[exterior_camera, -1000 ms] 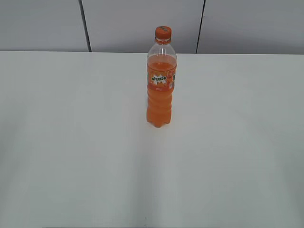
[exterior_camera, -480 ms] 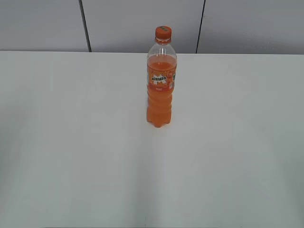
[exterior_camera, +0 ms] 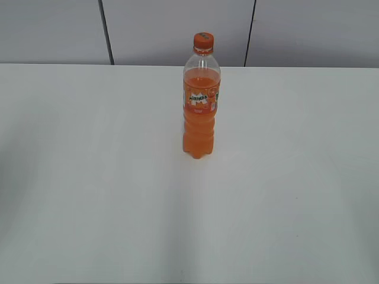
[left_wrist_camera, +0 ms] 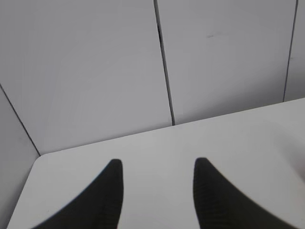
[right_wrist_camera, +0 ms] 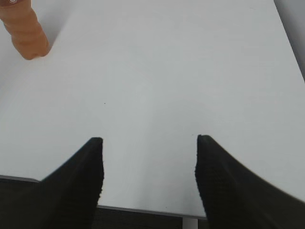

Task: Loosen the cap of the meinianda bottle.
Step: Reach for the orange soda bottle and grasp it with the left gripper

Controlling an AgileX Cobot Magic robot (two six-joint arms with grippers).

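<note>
The meinianda bottle (exterior_camera: 200,118) stands upright on the white table (exterior_camera: 89,177), a little behind the middle, with orange drink inside and the orange cap (exterior_camera: 203,40) screwed on top. Its ridged lower body also shows at the top left of the right wrist view (right_wrist_camera: 29,33). My left gripper (left_wrist_camera: 157,164) is open and empty over the table's left side, facing the wall. My right gripper (right_wrist_camera: 148,140) is open and empty above the table's near edge, far from the bottle. Neither gripper shows in the exterior view.
A grey panelled wall (exterior_camera: 177,29) runs behind the table. The table's near edge (right_wrist_camera: 143,209) lies just under my right gripper. The table's left rear corner (left_wrist_camera: 40,157) shows in the left wrist view.
</note>
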